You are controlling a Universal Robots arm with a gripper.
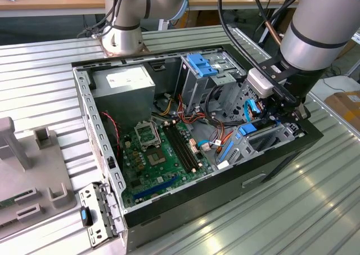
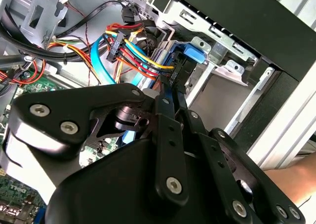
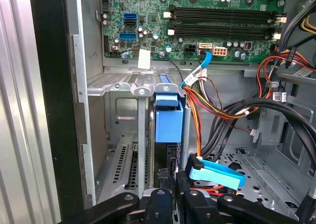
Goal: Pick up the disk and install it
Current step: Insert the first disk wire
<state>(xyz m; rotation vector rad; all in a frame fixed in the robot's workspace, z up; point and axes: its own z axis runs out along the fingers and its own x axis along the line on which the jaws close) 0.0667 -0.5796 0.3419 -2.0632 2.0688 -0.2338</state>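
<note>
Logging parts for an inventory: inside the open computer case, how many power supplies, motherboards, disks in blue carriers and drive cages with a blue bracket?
Power supply: 1
Motherboard: 1
Disk in blue carrier: 1
Drive cage with blue bracket: 1
Total: 4

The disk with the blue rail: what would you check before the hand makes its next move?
1. Disk in the drive bay slot: ok, it stands upright in it.
2. Disk pushed fully home: cannot tell.
3. Hand at the bay: ok, it hangs right over it.
4. Grip on the disk: cannot tell.
5. Wire bundle away from the slot: not ok, it runs close beside the disk.
6. Computer case open: ok.
</note>
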